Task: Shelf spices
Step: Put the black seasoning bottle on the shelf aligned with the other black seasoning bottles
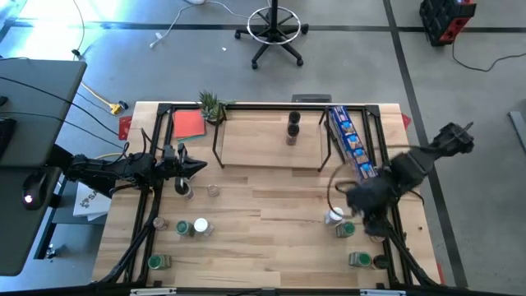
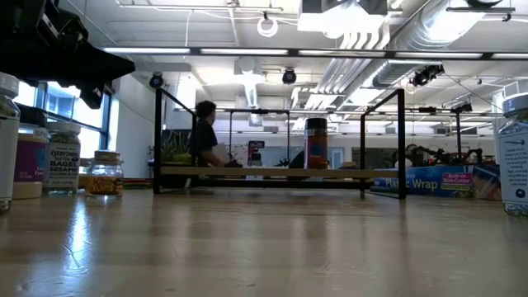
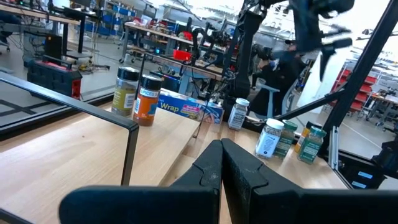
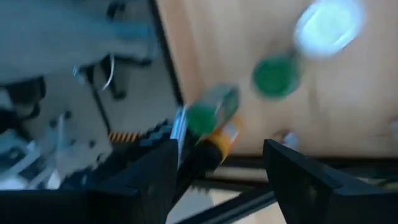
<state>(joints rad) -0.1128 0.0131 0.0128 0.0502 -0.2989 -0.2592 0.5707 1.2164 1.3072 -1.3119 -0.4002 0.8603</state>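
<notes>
The right gripper point(image 1: 359, 200), fingers spread and empty, hovers above small white- and green-lidded spice jars point(image 1: 339, 222). The left gripper point(image 1: 200, 167), clenched on nothing, waits beside the light-wood, black-framed shelf point(image 1: 267, 140).

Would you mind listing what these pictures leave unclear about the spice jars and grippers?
- High view: the right gripper is a dark blur, so its fingers cannot be read there.
- Right wrist view: motion smears the green-lidded jar; its label is unreadable.
- Low view: the edge crops the white-lidded jar.
- High view: jars on the shelf are too small to identify.
</notes>
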